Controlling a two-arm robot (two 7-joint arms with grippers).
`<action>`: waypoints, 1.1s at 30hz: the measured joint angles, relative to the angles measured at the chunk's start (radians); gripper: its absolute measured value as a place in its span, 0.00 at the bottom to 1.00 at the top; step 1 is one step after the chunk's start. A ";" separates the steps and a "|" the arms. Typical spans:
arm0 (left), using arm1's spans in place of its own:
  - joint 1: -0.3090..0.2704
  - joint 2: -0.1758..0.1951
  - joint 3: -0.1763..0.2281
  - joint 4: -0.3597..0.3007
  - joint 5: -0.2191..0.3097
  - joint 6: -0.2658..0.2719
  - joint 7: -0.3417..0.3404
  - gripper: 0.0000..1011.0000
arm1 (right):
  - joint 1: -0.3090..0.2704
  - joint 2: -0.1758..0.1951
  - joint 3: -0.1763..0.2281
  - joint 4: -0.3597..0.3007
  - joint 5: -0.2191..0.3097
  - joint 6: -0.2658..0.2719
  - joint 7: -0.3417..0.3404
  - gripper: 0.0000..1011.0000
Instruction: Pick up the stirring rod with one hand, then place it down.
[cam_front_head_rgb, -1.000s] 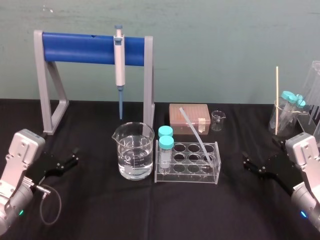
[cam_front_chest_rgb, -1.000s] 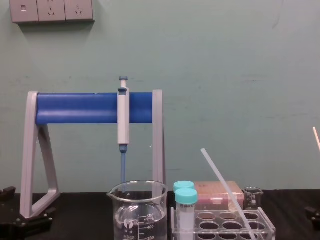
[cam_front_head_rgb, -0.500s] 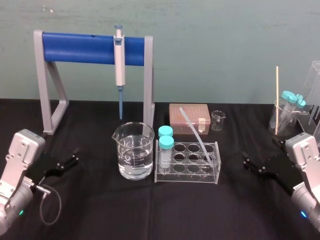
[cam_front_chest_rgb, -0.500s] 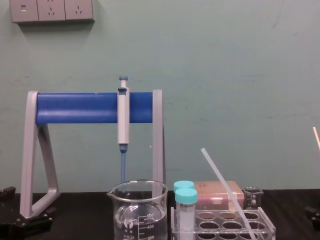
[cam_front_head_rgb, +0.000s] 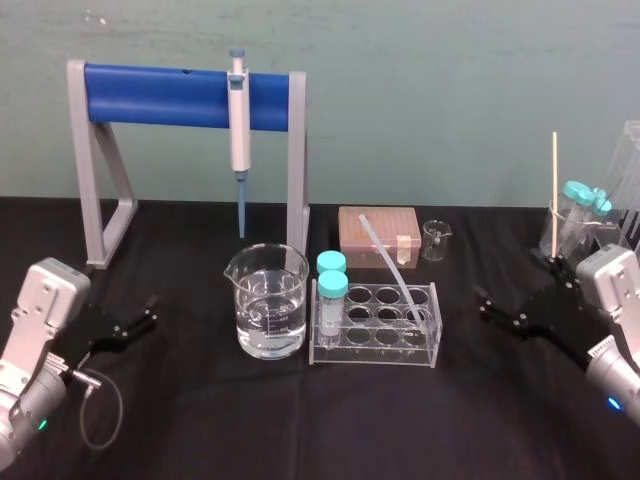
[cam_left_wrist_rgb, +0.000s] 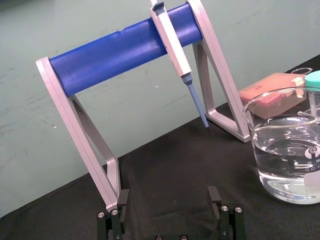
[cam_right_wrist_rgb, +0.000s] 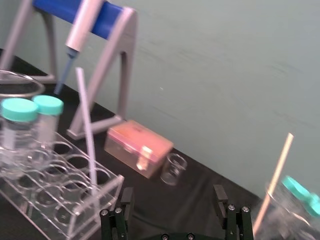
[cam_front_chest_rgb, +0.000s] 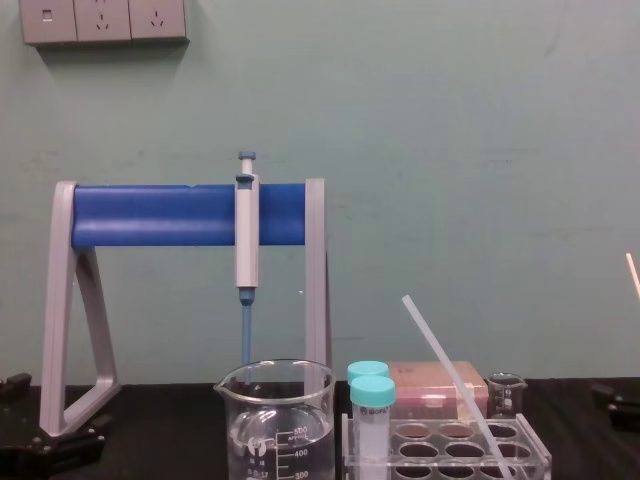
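Head view: the stirring rod (cam_front_head_rgb: 392, 270) stands slanted in the right end of the clear rack (cam_front_head_rgb: 375, 347), top leaning away to the left. It looks light, stiff, smooth and probably brittle, so a gentle pinch across the bare upper shaft seems best. The right claw (cam_front_head_rgb: 483, 306) sits low over the desk (cam_front_head_rgb: 300, 420) beside the rack, spread wide and empty, aimed at it. The left claw (cam_front_head_rgb: 150, 310) is parked far left, open, empty

Left wrist view: its fingers (cam_left_wrist_rgb: 214, 196) stand wide apart

Right wrist view: the rod rises ahead of the empty, spread claw

Chest view: the rod's upper stretch stands free above the rack
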 joint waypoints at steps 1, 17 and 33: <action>0.000 0.000 0.000 0.000 0.000 0.000 0.000 0.99 | 0.011 0.000 -0.003 0.005 0.001 -0.007 0.026 0.99; 0.000 0.000 0.000 0.000 0.000 0.000 0.000 0.99 | 0.131 -0.049 -0.025 0.101 0.037 -0.029 0.257 0.99; 0.000 0.000 0.000 0.000 0.000 0.000 0.000 0.99 | 0.284 -0.144 -0.049 0.313 0.026 -0.081 0.434 0.99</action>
